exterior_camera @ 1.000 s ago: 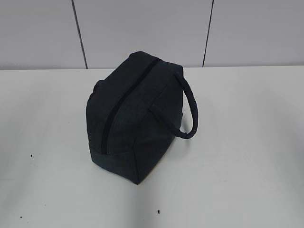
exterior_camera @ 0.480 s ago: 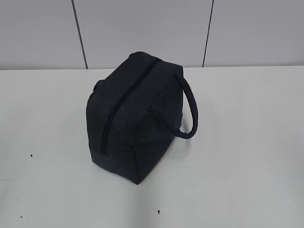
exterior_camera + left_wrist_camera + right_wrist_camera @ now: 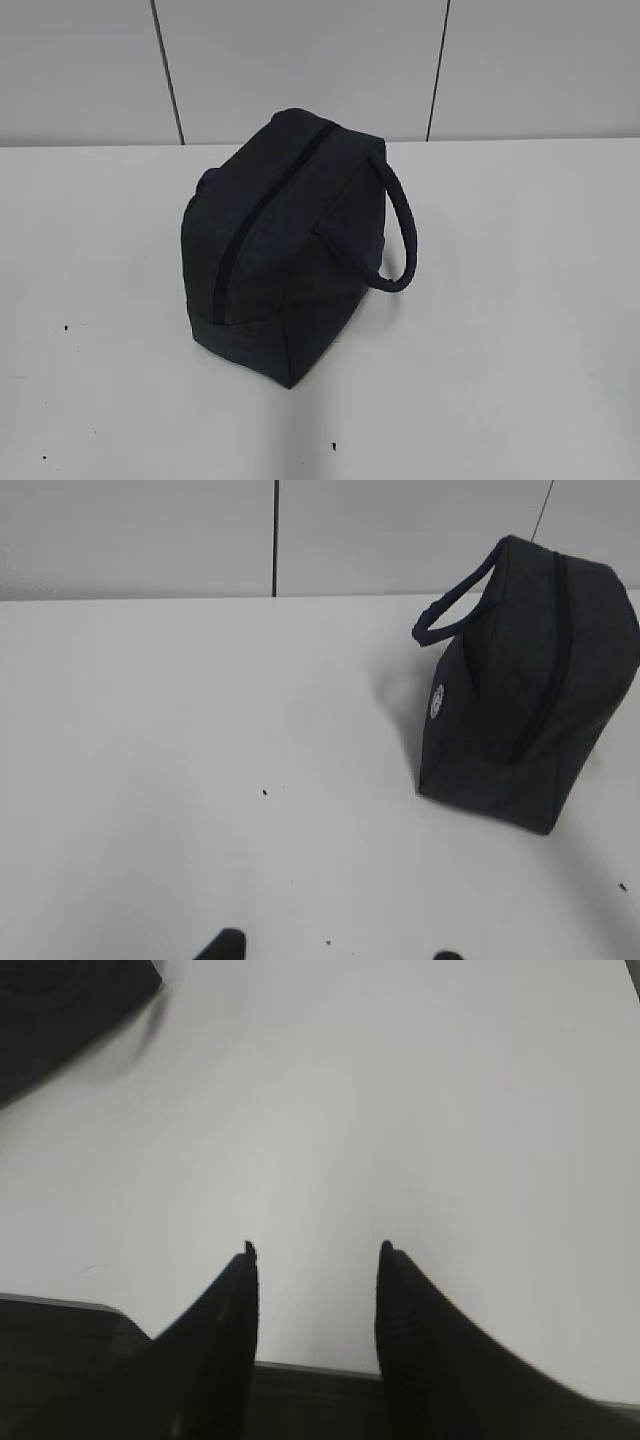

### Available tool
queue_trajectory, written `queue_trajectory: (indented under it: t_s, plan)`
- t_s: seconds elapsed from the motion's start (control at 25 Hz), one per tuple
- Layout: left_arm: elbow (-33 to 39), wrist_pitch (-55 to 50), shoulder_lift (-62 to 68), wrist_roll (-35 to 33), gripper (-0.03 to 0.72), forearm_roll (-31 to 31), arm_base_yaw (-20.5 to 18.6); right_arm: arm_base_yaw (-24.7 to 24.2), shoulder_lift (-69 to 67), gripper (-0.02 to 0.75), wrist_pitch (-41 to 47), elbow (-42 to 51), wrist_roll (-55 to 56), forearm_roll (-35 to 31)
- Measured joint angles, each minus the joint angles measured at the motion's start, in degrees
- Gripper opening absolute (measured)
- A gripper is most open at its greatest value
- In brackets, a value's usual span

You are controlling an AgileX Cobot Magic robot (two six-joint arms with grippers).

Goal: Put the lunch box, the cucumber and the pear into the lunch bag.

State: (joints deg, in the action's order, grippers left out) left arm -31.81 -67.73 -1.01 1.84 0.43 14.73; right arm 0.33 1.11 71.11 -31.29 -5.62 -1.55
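The dark navy lunch bag (image 3: 280, 240) stands in the middle of the white table, its top zipper shut and one looped handle hanging to the right. It also shows at the right of the left wrist view (image 3: 525, 690) and as a dark corner at the top left of the right wrist view (image 3: 60, 1010). The lunch box, the cucumber and the pear are out of view. My left gripper (image 3: 335, 952) shows only two fingertips wide apart at the bottom edge, empty. My right gripper (image 3: 315, 1255) is open and empty over the table's front edge.
The white table (image 3: 520, 330) carries a few small dark specks. A grey panelled wall (image 3: 300, 60) runs behind the table. The table's front edge (image 3: 310, 1368) lies under my right gripper.
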Motion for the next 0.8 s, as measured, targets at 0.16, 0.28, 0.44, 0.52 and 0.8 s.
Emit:
queue_trajectory:
  t_s: [0.16,0.28,0.44,0.52,0.8]
  plan:
    - [1.8,3.7,0.0,0.0,0.351,0.0,0.0,0.0,0.0,0.314,-4.0,2.4,0.0,1.0]
    - [2.0,4.0,0.0,-1.1,0.351,-0.4,0.0,0.0,0.0,0.314,-4.6,2.6,0.0,1.6]
    - [2.0,4.1,0.0,-2.8,0.346,-2.1,0.0,0.0,0.0,0.314,-4.7,2.6,0.0,1.6]
    - [2.0,4.1,0.0,-2.8,0.343,-2.1,0.0,0.0,0.0,0.314,-4.8,2.6,0.0,1.6]
    - [2.0,4.1,0.0,-2.8,0.342,-2.2,0.0,0.0,0.0,0.314,-4.8,2.6,0.0,1.6]
